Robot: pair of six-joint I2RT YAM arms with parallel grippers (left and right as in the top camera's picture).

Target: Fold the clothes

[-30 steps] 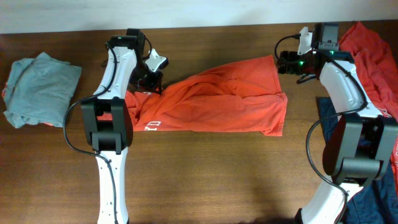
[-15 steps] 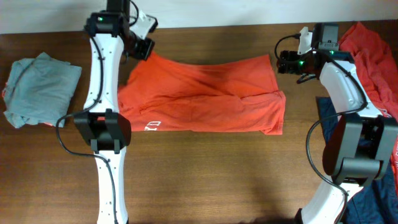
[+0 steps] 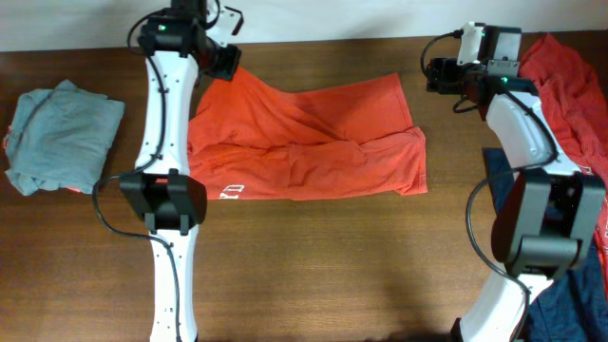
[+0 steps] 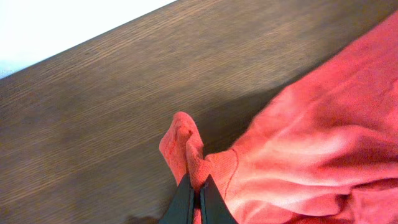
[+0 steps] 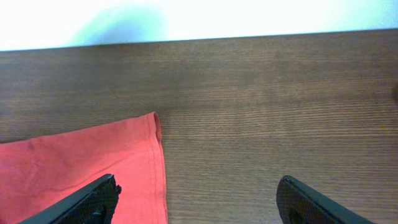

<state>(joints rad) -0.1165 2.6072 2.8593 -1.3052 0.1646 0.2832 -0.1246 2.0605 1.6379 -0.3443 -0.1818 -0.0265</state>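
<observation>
Our left jaws pinch shut on a thin corner of the orange-red T-shirt (image 4: 311, 143), which hangs from them, partly lifted off the worktop (image 4: 93, 112), while our right jaws gape empty over its other corner, so tugging could slip that scant bite.

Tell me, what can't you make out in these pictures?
- White lettering on the orange T-shirt: overhead view, too small to read, partly under the left arm.
- Red garment: overhead view, cut off by the right edge.
- Navy garment: overhead view, mostly behind the right arm.
- Left gripper: left wrist view, the bottom edge cuts its fingers, so how much shirt it pinches is hidden.
</observation>
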